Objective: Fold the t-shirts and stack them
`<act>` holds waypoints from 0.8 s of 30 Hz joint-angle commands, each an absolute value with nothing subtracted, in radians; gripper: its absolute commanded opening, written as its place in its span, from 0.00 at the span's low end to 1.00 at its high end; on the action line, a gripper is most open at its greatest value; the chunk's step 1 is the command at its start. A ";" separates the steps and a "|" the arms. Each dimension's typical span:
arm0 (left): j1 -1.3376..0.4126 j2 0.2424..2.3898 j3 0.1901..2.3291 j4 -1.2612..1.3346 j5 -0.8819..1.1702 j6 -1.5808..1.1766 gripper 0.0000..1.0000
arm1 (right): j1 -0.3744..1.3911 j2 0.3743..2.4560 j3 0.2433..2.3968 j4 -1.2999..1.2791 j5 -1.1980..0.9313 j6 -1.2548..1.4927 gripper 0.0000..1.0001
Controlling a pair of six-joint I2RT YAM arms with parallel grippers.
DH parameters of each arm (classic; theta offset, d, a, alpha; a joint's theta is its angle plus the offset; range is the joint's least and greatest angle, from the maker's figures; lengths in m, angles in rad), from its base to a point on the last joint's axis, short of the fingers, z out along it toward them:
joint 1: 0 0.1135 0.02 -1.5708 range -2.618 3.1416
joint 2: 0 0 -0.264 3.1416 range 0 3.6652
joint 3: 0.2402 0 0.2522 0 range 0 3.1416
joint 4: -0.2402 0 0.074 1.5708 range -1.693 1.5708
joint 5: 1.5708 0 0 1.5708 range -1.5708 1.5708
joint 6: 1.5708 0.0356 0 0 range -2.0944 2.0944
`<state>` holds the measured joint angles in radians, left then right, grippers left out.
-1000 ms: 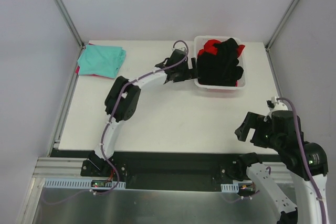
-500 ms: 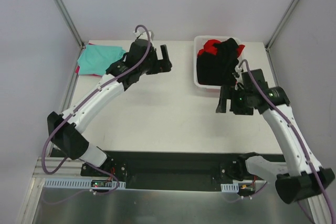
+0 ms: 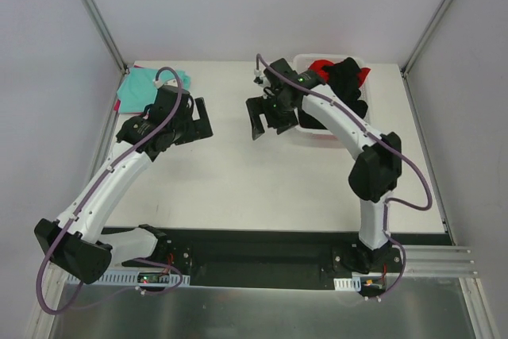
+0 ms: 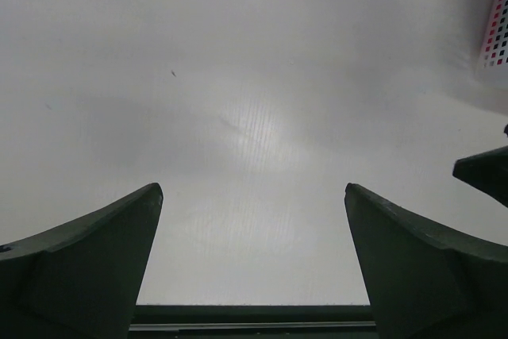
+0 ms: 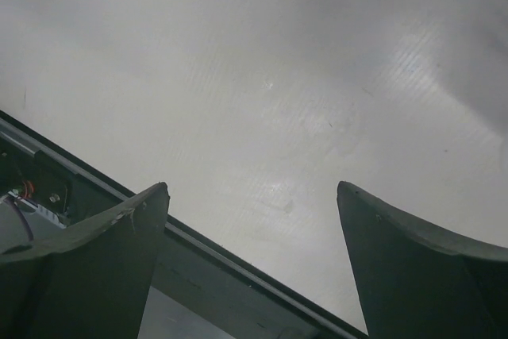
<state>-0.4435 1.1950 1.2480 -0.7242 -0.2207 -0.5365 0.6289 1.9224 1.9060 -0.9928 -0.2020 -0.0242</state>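
A folded teal t-shirt point(image 3: 136, 91) lies at the table's back left corner, partly hidden behind my left arm. A black t-shirt point(image 3: 347, 89) is heaped in the white basket point(image 3: 298, 93) at the back right, with a red t-shirt point(image 3: 321, 67) under it. My left gripper point(image 3: 200, 121) point(image 4: 252, 188) hangs open over bare table just right of the teal shirt. My right gripper point(image 3: 259, 119) point(image 5: 252, 185) hangs open over bare table just left of the basket. Neither holds anything.
The basket's slotted corner point(image 4: 497, 25) shows at the top right of the left wrist view, and a dark finger point(image 4: 486, 174) of the other gripper at its right edge. The right wrist view shows the table's edge with a dark rail point(image 5: 214, 267).
My left arm has pulled back from the basket to the left, towards the teal shirt. My right arm has swung in from the table's right side and across to the basket's left side.
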 commanded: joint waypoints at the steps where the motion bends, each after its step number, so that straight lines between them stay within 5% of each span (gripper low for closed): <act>1: -0.436 1.144 1.244 -0.810 -0.245 -0.575 0.99 | 0.637 2.003 2.028 -1.066 -0.216 -0.055 0.90; 24: -0.436 1.008 1.129 -0.822 -0.170 -0.629 0.99 | 0.480 2.385 2.324 -1.058 -0.189 -0.187 0.95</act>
<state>-0.4435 1.0267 1.1339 -0.8108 -0.1844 -0.6220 0.5106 2.3650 2.2608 -1.0512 -0.2020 -0.1574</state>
